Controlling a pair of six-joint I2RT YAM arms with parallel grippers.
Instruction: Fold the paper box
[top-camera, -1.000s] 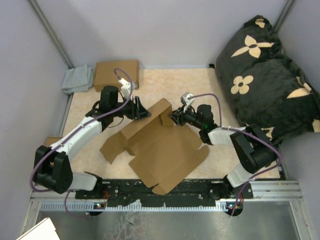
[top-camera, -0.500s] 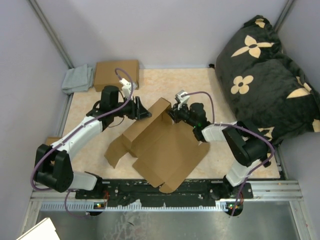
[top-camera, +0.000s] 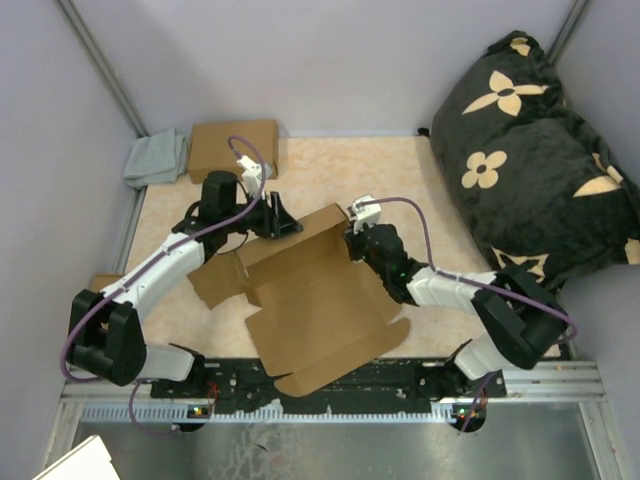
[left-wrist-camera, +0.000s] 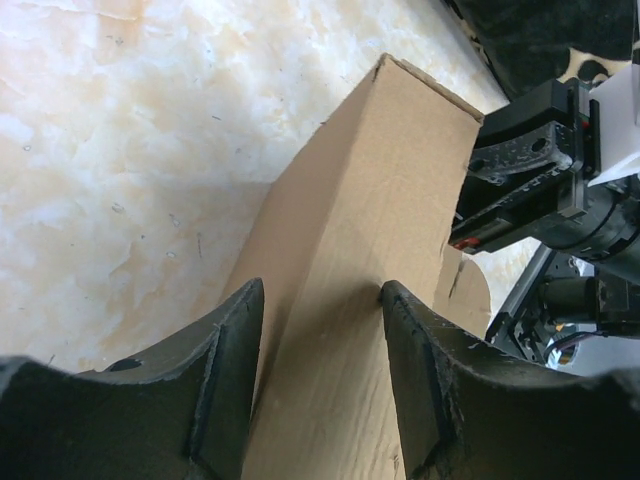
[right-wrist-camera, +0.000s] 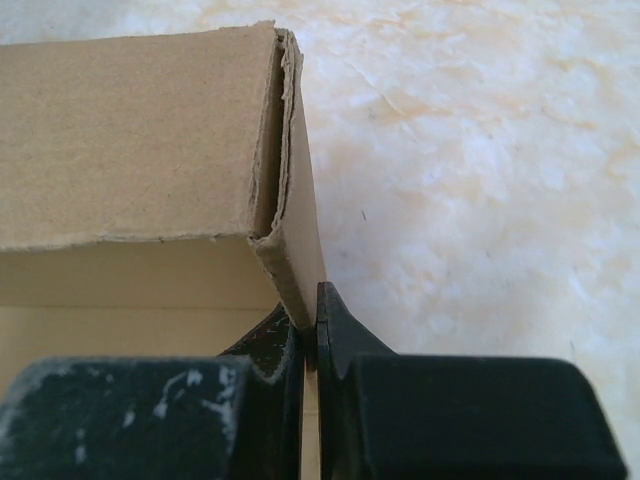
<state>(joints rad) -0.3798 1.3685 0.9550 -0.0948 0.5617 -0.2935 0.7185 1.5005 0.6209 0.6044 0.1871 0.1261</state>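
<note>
The right gripper (top-camera: 352, 238) has its jaws pressed together on a thin upright edge of the paper box (top-camera: 320, 300), while the left gripper (top-camera: 285, 225) has its jaws spread to either side of the raised far wall. In the overhead view the box lies half formed at the centre of the table (top-camera: 330, 165), with its far wall standing, its broad panel flat toward the bottom of the frame, and a flap splayed to the left. The left wrist view shows the spread fingers (left-wrist-camera: 230, 350) straddling the wall's top edge; whether they press on it cannot be told. In the right wrist view the fingertips pinch a single side flap at the lower centre, just below the doubled corner of the wall. The corrugated board looks light and stiff, and it is likely to bend cleanly only along its creases and to spring back when let go. Hold is probably best taken on flap edges close to a crease, since a hard pinch could crush the fluting.
</note>
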